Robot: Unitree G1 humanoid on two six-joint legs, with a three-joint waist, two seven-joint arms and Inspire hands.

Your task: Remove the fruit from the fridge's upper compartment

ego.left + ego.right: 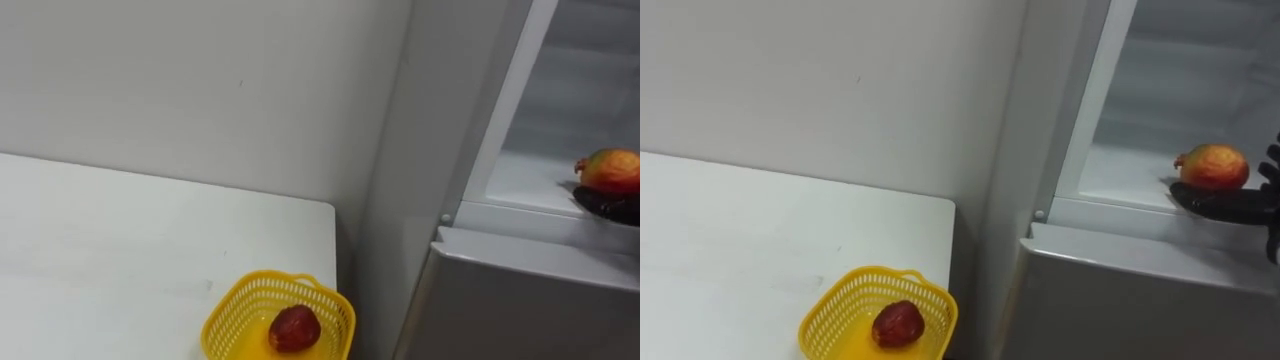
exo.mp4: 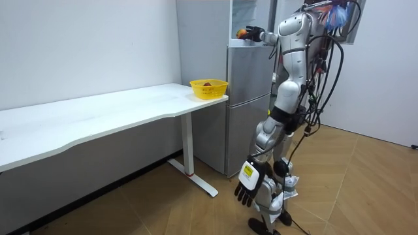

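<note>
- The room view shows the robot upright at the tall grey fridge [image 2: 248,98], its left hand [image 2: 247,186] hanging low with loose fingers.
- The eye views show a yellow plastic mesh basket [image 1: 835,305] on the white table [image 1: 730,240], holding a dark red fruit [image 1: 898,324].
- The red-and-yellow round fruit [image 1: 1212,166] sits in the fridge's upper compartment, right by the right hand's fingers.
- The right arm is raised and its fingers are stretched flat, not closed around the fruit.

Bright, even light thruout w/ faint shadow under table [image 2: 98,116].
</note>
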